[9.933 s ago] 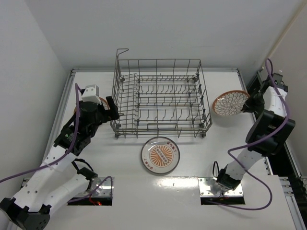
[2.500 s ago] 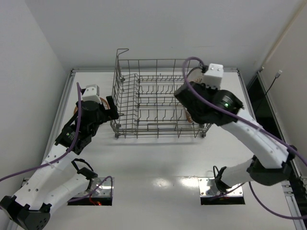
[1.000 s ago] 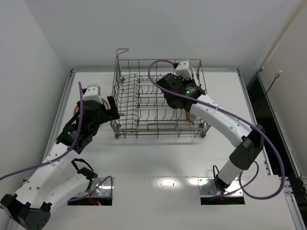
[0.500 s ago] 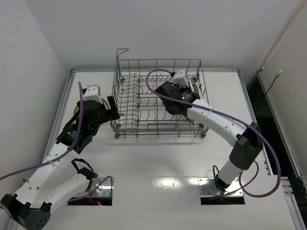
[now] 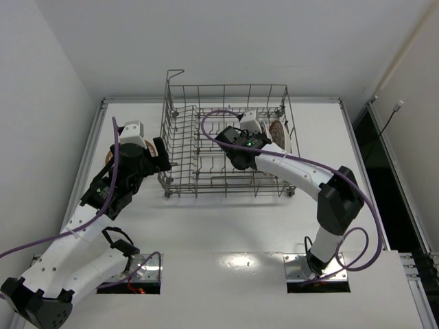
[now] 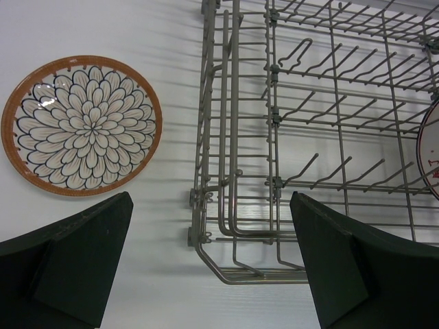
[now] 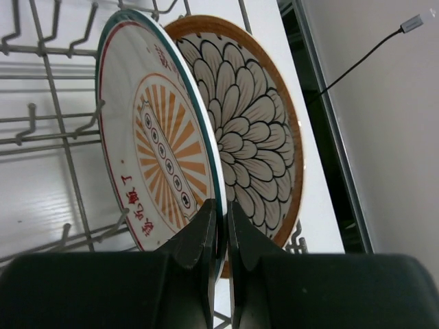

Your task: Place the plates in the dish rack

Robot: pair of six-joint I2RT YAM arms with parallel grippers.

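Main hazard on letting go of the sunburst plate: tipping, if its lower rim is not seated between tines of the dish rack; cannot tell from these views whether it is down in a slot; falling against the petal plate standing just beside it at the rack's right end, at the cost of a knock or chip; possibly also dragging the plate up and out on withdrawal, or snagging a wire; calls for a slow, straight retreat.

Pinching that plate's rim with the right pincer, pressed close with only the rim between; reaching in over the rack from its right front corner, elbow bent outside that corner, wrist above the tines; hovering off the rack's left side with the left pincer, spread wide, gripping nothing, above the table; third plate lying flat there, left of the rack, apart from its wires, not yet loaded.
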